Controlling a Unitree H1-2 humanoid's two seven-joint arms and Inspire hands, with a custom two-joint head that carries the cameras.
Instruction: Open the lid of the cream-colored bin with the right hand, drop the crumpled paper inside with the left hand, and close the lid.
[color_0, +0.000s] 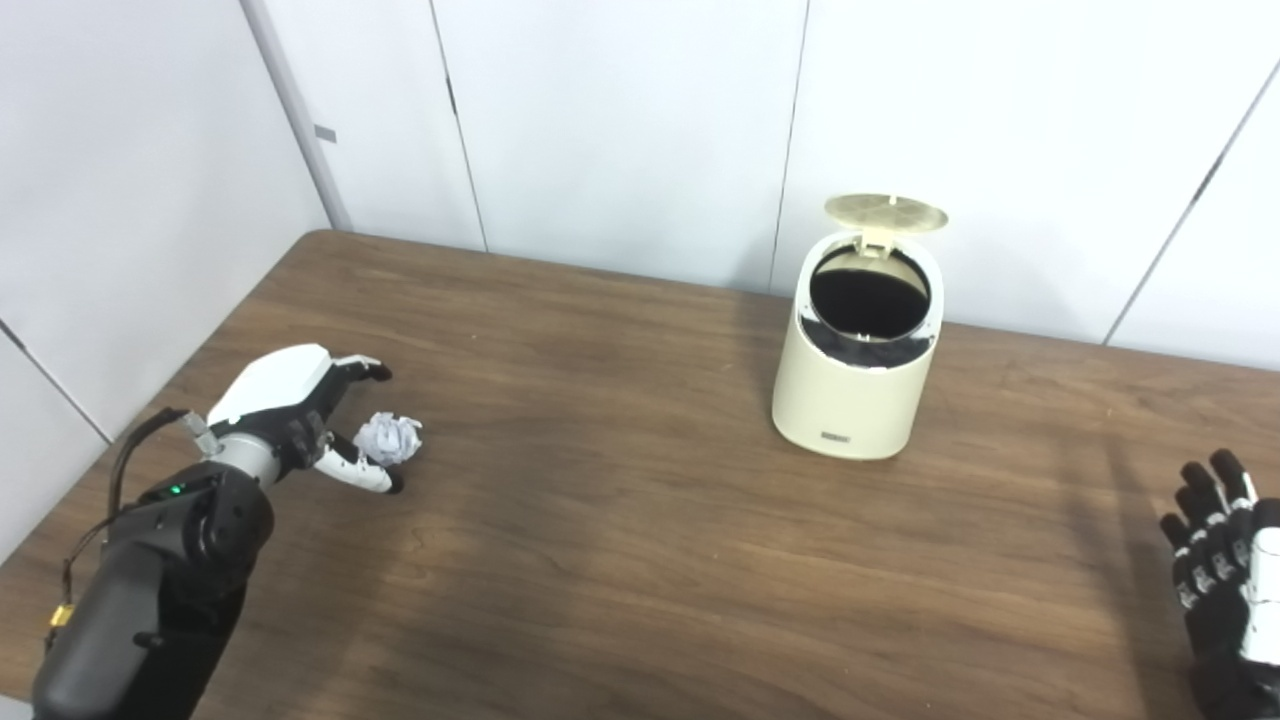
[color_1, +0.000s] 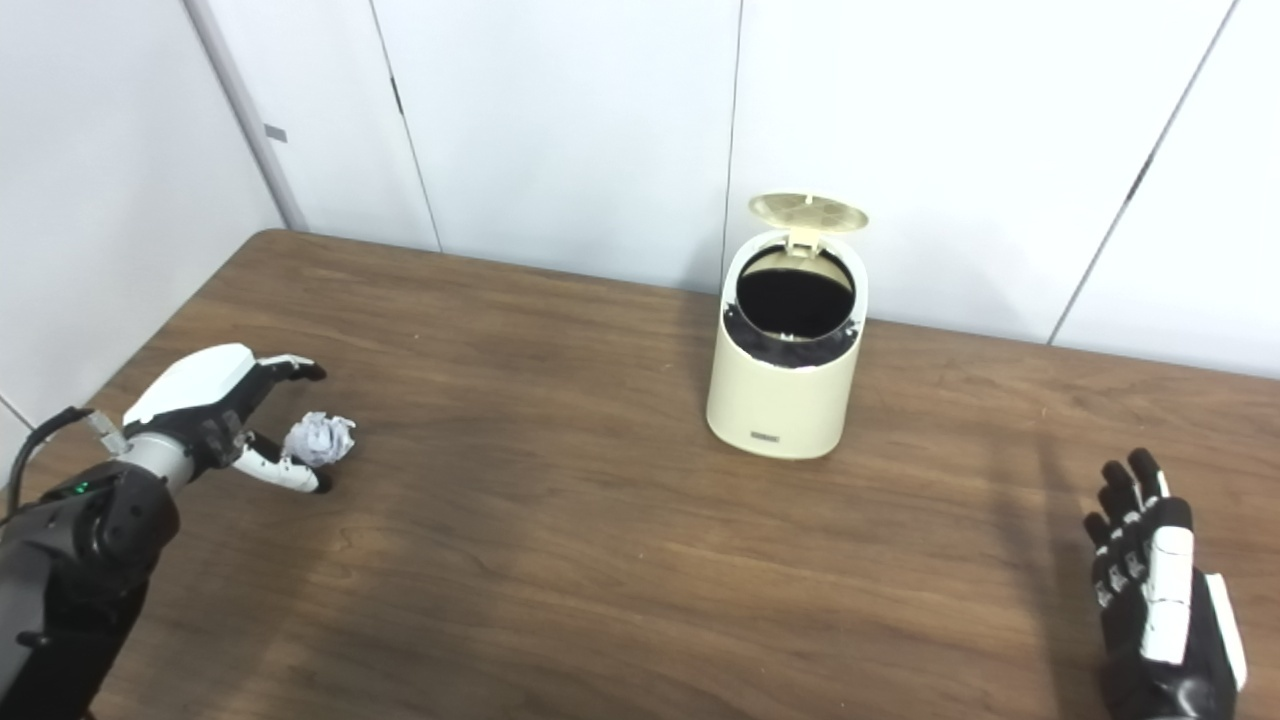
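Observation:
The cream-colored bin (color_0: 850, 390) stands upright on the table toward the back right, its round lid (color_0: 886, 212) tipped up and back so the dark inside shows. A crumpled ball of white paper (color_0: 390, 438) lies on the table at the left. My left hand (color_0: 295, 405) is open around it, fingers above and thumb below, and the ball rests on the wood. My right hand (color_1: 1150, 580) is open at the bottom right corner, fingers spread upward, well away from the bin and holding nothing.
The brown wooden table (color_0: 620, 560) runs to a rounded back-left corner. White wall panels (color_0: 620, 130) stand close behind the bin. A black cable loops beside my left forearm (color_0: 150, 580).

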